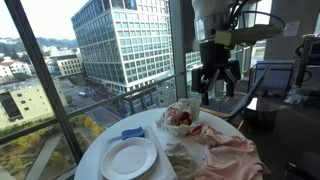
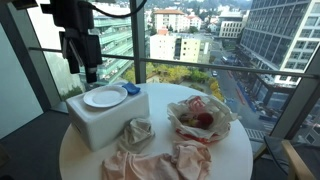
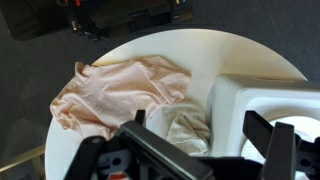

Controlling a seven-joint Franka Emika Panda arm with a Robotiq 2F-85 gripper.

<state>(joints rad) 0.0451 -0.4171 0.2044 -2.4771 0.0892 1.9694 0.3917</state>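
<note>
My gripper [image 1: 215, 86] hangs open and empty well above the round white table [image 1: 150, 125]. In an exterior view it [image 2: 88, 68] is above the back edge of a white box [image 2: 105, 122] that carries a white plate [image 2: 104, 97] and a small blue object [image 2: 132, 89]. In the wrist view the open fingers [image 3: 198, 118] frame a crumpled beige cloth [image 3: 180, 130] lying against the box [image 3: 250, 100]. A pink cloth [image 3: 120, 90] lies spread beside it. The plate [image 1: 128, 157] and pink cloth [image 1: 228, 155] show in both exterior views.
A crumpled white plastic bag holding something red [image 2: 200, 118] sits on the table, also in an exterior view [image 1: 180, 117]. Floor-to-ceiling windows [image 2: 200, 40] stand close behind the table. A dark chair and monitor [image 1: 275, 75] stand nearby.
</note>
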